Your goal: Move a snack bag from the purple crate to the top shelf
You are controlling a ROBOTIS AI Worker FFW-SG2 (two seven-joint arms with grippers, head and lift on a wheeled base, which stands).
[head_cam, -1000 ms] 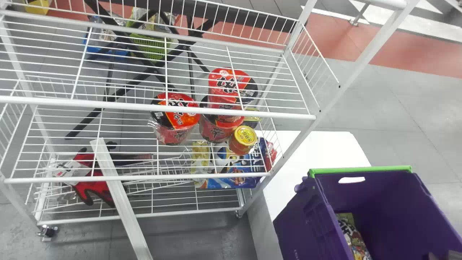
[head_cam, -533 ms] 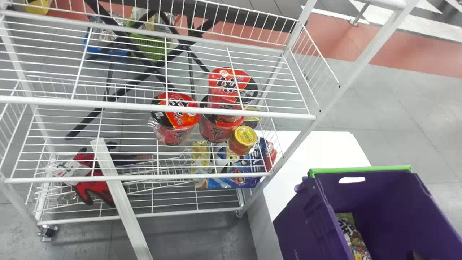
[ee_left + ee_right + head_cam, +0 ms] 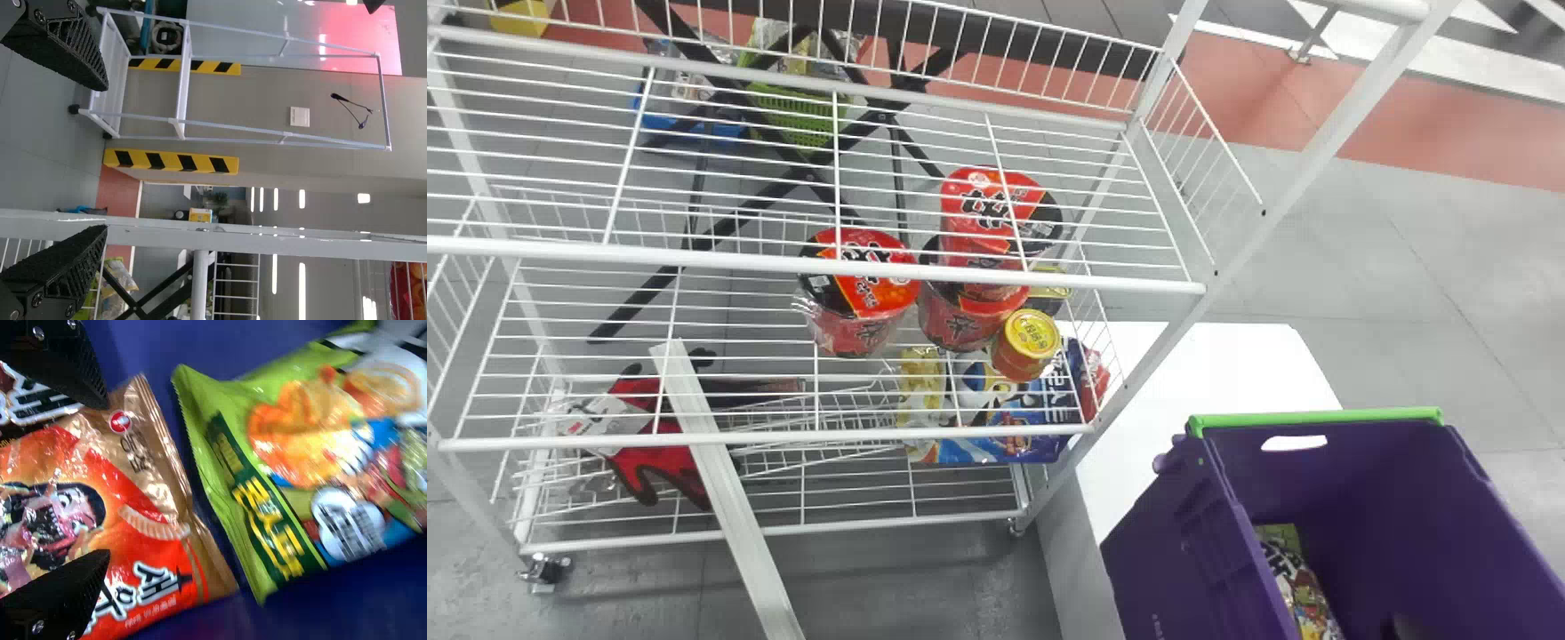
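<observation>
In the crate (image 3: 1174, 551), lower right of the head view, the right gripper (image 3: 102, 480) stands wide open, empty, over a red bag (image 3: 147, 553); a shallow pinch risks slippage.

Black right claw with flat fingers (image 3: 1409, 628) now farther left along the head view's bottom edge, its dark tip away from that view's lower right corner, inside the deep purple plastic crate (image 3: 1352, 480), nearer the glossy multicoloured snack bag (image 3: 1298, 578).
</observation>
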